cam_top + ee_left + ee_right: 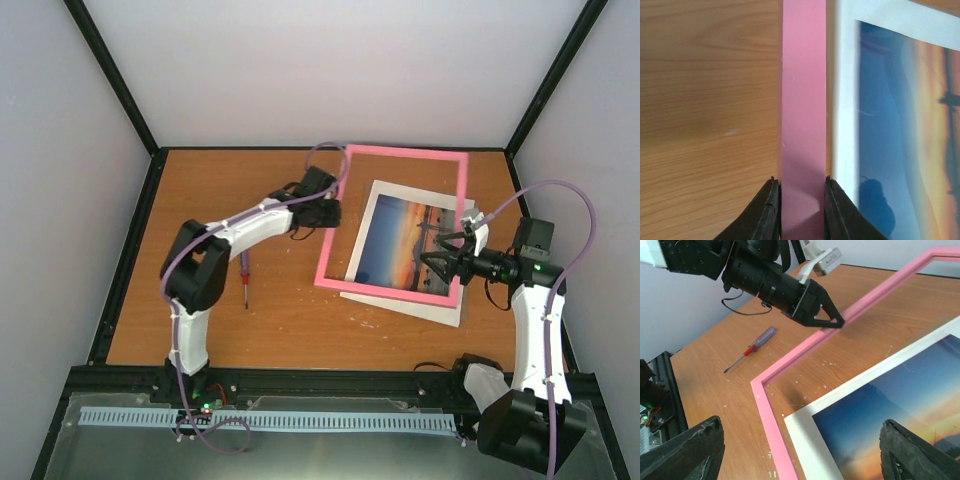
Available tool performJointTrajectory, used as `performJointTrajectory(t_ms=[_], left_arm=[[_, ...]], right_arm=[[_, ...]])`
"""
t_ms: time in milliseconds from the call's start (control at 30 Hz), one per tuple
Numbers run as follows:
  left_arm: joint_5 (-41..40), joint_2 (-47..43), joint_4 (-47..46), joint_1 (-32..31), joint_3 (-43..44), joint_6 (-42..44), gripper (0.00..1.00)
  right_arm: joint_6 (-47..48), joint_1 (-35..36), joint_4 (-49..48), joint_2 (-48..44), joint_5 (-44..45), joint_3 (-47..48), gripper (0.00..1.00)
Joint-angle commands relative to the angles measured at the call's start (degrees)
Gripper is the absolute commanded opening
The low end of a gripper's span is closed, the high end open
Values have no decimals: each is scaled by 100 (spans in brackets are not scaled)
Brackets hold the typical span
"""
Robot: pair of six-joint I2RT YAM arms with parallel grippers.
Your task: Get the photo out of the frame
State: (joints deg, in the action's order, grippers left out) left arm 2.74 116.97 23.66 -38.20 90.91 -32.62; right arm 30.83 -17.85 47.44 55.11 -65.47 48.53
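The left arm stretches forward, its left gripper (801, 183) clenched on the thin pink rectangular frame (802, 100). The right gripper (447, 258) hangs released, the white-margined sunset photo (900, 400) beneath its jaws.

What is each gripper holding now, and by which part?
The left gripper holds the pink frame, pinching its left side rail. The right gripper is open and holds nothing.

The table (705, 100) is wood with clear grain, smooth and matt; the frame (802, 125) has a pink rail, matt and smooth; the photo (900, 125) is glossy paper; the screwdriver (751, 350) has a translucent plastic handle and metal shaft; the left gripper (801, 184) looks black matt plastic.
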Motion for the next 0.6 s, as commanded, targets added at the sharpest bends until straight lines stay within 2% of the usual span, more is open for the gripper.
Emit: performJointTrajectory(t_ms=[0, 300, 567], left_arm=[[-155, -892, -588, 699, -732, 37, 1], [-295, -1169, -1173, 1806, -1709, 315, 1], [-15, -717, -1603, 2461, -1785, 497, 1]], right_arm=[[320, 31, 252, -65, -383, 133, 82], [233, 31, 153, -1, -327, 80, 82], [222, 33, 117, -1, -288, 52, 82]])
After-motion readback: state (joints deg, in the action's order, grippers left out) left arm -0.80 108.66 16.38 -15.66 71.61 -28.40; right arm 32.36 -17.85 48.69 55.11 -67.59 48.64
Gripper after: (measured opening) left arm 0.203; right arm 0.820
